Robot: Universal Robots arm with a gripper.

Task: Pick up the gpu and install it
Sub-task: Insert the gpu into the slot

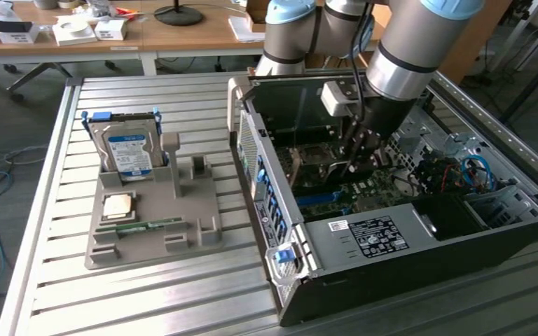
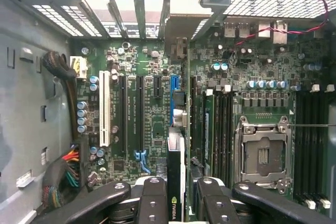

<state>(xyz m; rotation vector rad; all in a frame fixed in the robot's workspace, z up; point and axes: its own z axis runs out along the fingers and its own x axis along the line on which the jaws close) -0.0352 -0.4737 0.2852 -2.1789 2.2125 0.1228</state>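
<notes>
Wrist view: "NVIDIA" on gpu (image 2: 175,184)

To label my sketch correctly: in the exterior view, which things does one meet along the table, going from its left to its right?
Hard drive → grey holder post → blue latch on the computer case's near corner → printed label → blue cables.

The broad green motherboard (image 2: 152,124) carries one white slot (image 2: 104,108), one blue slot (image 2: 175,85) and several black ones. The thin gpu card (image 2: 175,205) shows a black edge with a green logo, between black gripper fingers (image 2: 152,203). On the exterior view's left, the boxy silver hard drive (image 1: 129,150) wears a blue-and-white label.
</notes>
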